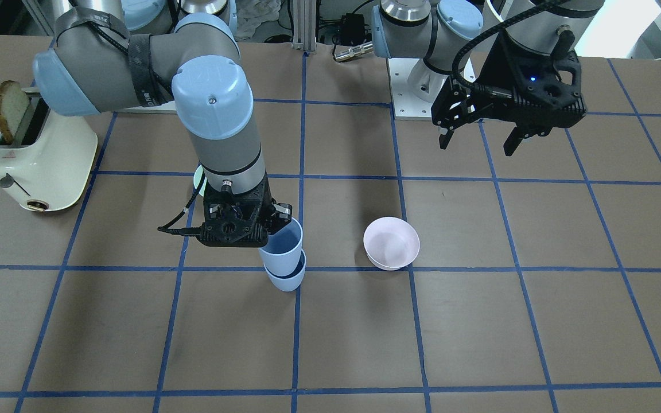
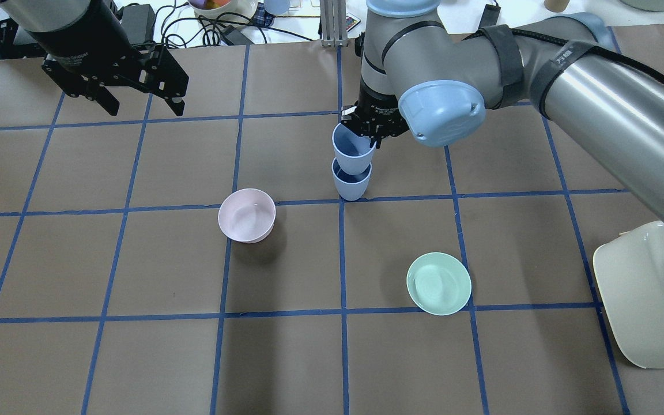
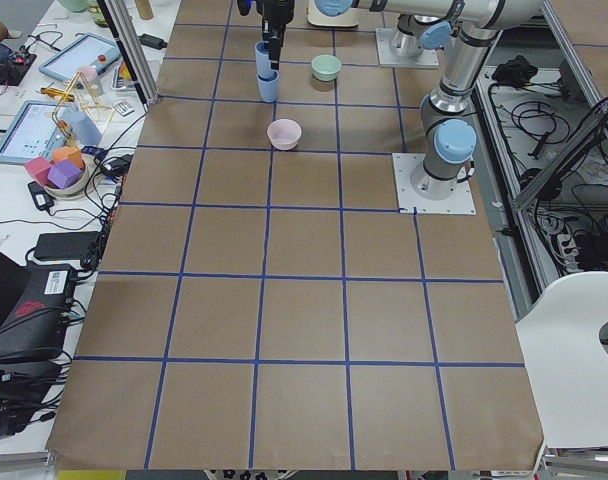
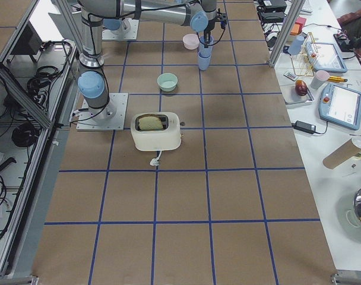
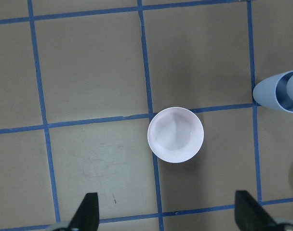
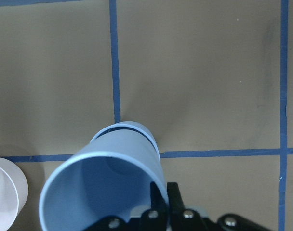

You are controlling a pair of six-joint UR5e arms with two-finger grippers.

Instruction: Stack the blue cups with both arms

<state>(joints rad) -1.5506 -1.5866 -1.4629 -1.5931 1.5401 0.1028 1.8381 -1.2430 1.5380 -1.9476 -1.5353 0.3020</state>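
Observation:
Two pale blue cups stand together near the table's middle. The upper cup sits tilted in the lower cup, which stands on the table. My right gripper is shut on the upper cup's rim; the wrist view shows one finger inside the rim and the upper cup over the lower cup's rim. The stack also shows in the front view. My left gripper hangs open and empty high over the far left, above the pink bowl.
A pale pink bowl sits left of the stack. A mint-green bowl sits nearer on the right. A cream toaster with a toast slice stands at the table's right end. Blue tape lines grid the brown table.

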